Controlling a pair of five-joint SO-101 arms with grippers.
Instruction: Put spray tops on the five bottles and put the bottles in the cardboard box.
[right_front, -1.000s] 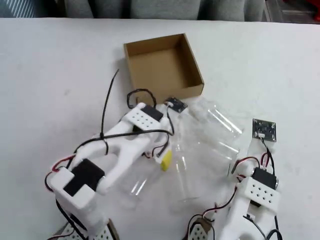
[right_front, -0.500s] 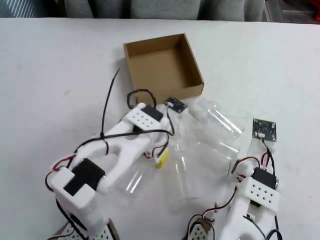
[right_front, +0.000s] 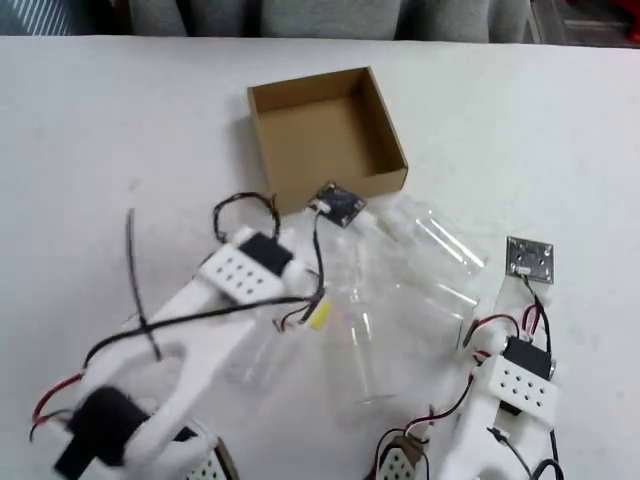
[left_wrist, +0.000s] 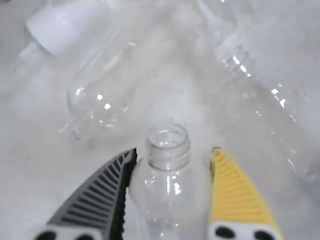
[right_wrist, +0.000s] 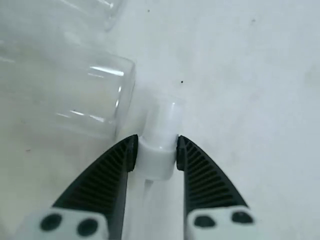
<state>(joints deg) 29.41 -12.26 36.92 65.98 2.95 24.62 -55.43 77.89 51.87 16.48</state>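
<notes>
Several clear bottles (right_front: 410, 290) lie on their sides in a loose heap on the white table (right_front: 120, 120), just in front of the cardboard box (right_front: 310, 82), which sits open side up near the table's far edge. They overlap and are see-through, so I cannot count them for sure.

One capless bottle (left_wrist: 167, 150) is in the left gripper (left_wrist: 173, 152). Its open neck points away from the wrist, and its shoulders fill the gap between the black finger (left_wrist: 100, 200) and the yellow finger (left_wrist: 235, 195). Both fingers press on its sides in a grasp. Two more bottles lie beyond it, one to each side. A white piece (left_wrist: 50, 30) at the end of one of them is probably a fitted top.

The right gripper (right_wrist: 156, 150) is clamped on a white spray top (right_wrist: 160, 145), with both black fingers tight on its collar and its narrower end sticking out past the fingertips. The spray top is low over the table, just beside the base of a lying bottle (right_wrist: 75, 95).

From above, the left arm (right_front: 240, 270) stretches in from the near left corner to the heap's left side, with its yellow fingertip (right_front: 320, 316) showing. The right arm (right_front: 510, 385) is at the near right, beside the heap's right edge.
</notes>
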